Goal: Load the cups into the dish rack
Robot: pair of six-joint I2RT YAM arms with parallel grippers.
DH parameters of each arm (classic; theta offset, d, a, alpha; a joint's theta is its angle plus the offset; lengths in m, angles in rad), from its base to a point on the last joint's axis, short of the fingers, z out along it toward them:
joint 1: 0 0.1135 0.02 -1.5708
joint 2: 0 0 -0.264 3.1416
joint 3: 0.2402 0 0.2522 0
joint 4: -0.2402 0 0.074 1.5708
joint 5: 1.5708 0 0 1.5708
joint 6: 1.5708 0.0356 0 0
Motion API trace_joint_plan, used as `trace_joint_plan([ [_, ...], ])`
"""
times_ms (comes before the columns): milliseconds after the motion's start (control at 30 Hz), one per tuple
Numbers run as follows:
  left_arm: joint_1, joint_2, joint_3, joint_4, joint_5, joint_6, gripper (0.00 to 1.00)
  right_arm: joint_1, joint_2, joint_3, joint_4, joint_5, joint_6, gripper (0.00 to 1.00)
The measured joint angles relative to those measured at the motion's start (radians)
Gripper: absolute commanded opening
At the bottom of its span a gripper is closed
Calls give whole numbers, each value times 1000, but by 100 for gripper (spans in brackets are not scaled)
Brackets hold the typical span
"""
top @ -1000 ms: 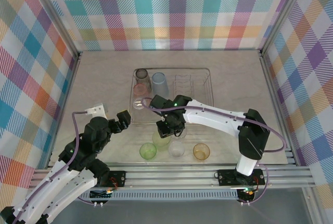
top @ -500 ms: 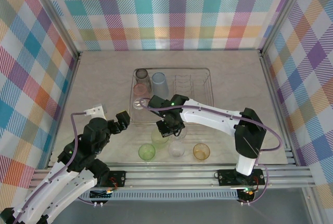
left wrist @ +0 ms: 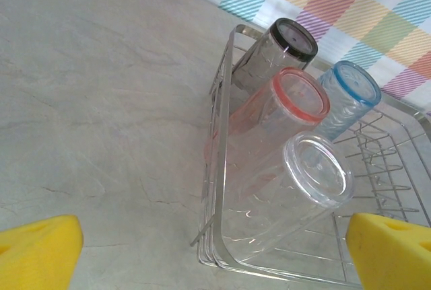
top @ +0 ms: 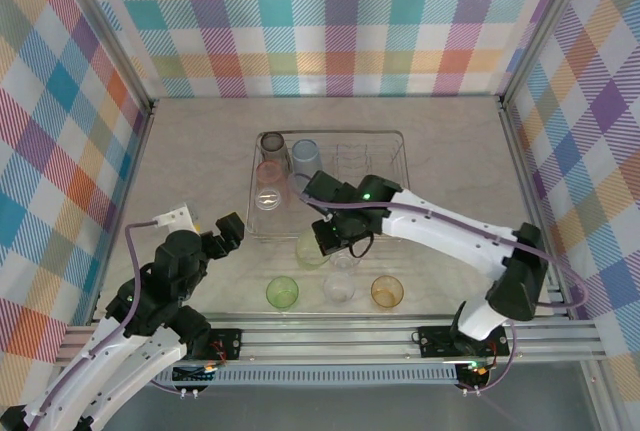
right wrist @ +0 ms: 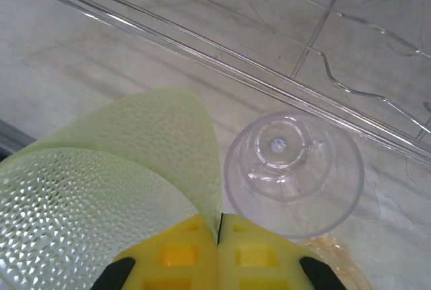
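The dish rack (top: 380, 151) sits in the middle of the table (top: 200, 151), its right half bare wire and its left half holding four tilted cups. The right arm reaches across from the right. The right gripper (top: 325, 241) is just near the rack's near edge, its yellow pads pressed fully together on the wall of a pale green cup (top: 310, 251). The wrist view shows that cup (right wrist: 114, 189) hanging roughly upright, pinched at the rim.

The left gripper (top: 222, 234) hangs over bare table left of the rack, its claw spread as wide as it goes and holding nothing.

In the rack, the smoky grey cup (top: 272, 144) leans in the far left corner. The light blue cup (top: 305, 156) is just to its right, the pink cup (top: 269, 173) is nearer than the grey one, and a clear cup (top: 267, 197) is nearest of the four.

Four cups stand upright on the table near the rack: a green cup (top: 283, 292) on the left, two more clear cups (top: 341, 281) in the middle beside the held one, and an orange cup (top: 386, 291) on the right.
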Motion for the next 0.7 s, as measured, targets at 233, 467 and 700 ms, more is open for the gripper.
trace_joint_plan([
  [233,0,16,0,78,98,2,100,-199,-273,-163,122,-188,-23,0],
  [467,0,152,-2,352,427,29,100,-624,-538,-269,237,-511,-26,0],
  [700,0,307,15,596,724,34,100,-751,-480,-316,387,-850,-10,0],
])
